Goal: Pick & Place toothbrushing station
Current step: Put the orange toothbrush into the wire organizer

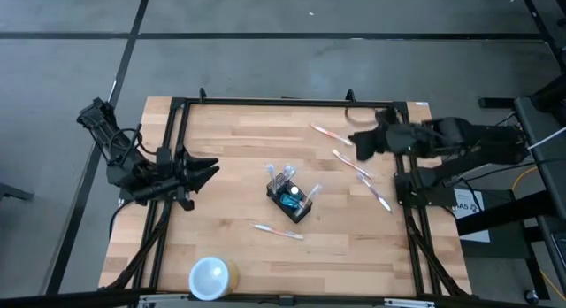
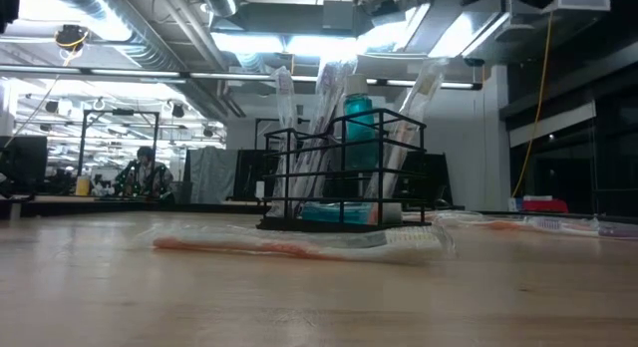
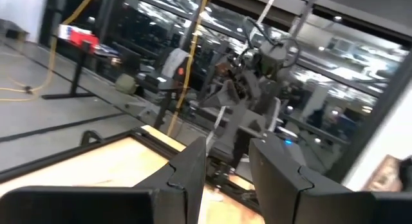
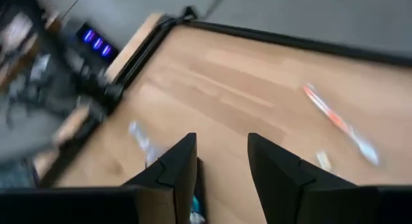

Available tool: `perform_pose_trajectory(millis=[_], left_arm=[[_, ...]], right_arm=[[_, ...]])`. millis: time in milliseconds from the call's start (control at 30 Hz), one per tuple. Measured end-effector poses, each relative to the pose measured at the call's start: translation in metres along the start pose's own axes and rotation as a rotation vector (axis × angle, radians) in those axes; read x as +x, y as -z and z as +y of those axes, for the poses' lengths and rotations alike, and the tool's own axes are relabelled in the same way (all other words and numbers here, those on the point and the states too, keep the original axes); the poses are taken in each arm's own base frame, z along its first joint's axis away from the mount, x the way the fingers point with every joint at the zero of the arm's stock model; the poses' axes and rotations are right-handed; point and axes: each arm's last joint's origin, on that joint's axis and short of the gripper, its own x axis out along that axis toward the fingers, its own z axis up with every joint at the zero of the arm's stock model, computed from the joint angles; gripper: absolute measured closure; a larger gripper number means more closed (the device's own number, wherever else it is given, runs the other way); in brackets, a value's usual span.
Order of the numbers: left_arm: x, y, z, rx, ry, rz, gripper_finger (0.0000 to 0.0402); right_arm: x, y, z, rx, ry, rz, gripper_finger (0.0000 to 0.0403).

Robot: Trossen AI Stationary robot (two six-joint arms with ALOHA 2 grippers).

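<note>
Near the middle of the pale wooden butcher-block counter (image 1: pixel 239 149) stands the toothbrushing station (image 1: pixel 291 196), a small black wire caddy with compartments, sitting upright with a teal bottle (image 2: pixel 358 118) and several wrapped toothbrushes poking up from it. More clear-wrapped toothbrushes lie loose on the counter: one just in front of the caddy (image 1: pixel 277 230), and a few scattered toward the right side (image 1: pixel 353 164). A round white cup (image 1: pixel 211 277) sits near the front edge, well apart from the caddy.

Over at the left edge, the left end effector (image 1: pixel 209 169) hangs with its two dark fingers (image 3: pixel 193 166) parted and nothing between them. At the right edge, toward the back, the right end effector (image 1: pixel 361 143) hovers above the counter, fingers (image 4: pixel 180 166) likewise apart and holding nothing. Neither touches the caddy.
</note>
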Motion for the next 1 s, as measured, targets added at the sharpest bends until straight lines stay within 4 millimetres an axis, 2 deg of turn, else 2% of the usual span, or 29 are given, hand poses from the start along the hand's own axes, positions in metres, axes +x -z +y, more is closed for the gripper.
perform_pose_trajectory(millis=[167, 267, 433, 600, 800, 1000], left_arm=[[0.007, 0.000, 0.003, 0.000, -0.037, -0.019, 0.0288], [0.010, 0.000, 0.004, -0.001, -0.041, -0.025, 0.0288], [0.011, 0.000, 0.003, -0.010, -0.003, -0.025, 0.0288], [0.007, -0.001, -0.001, -0.029, 0.030, -0.016, 0.0288], [0.001, -0.004, -0.005, -0.050, 0.067, -0.021, 0.0288], [-0.002, -0.010, -0.007, -0.056, 0.083, -0.048, 0.0288]], right_arm=[[0.019, -0.016, -0.012, 0.252, 0.120, -0.047, 0.0261], [0.043, -0.018, -0.029, 0.379, 0.238, -0.062, 0.0261], [0.078, -0.010, -0.069, 0.631, 0.390, -0.037, 0.0261], [0.108, -0.001, -0.088, 0.941, 0.328, -0.122, 0.0261], [0.135, 0.020, -0.105, 1.357, 0.248, -0.429, 0.0261], [0.156, 0.029, -0.112, 1.378, 0.277, -0.442, 0.0261]])
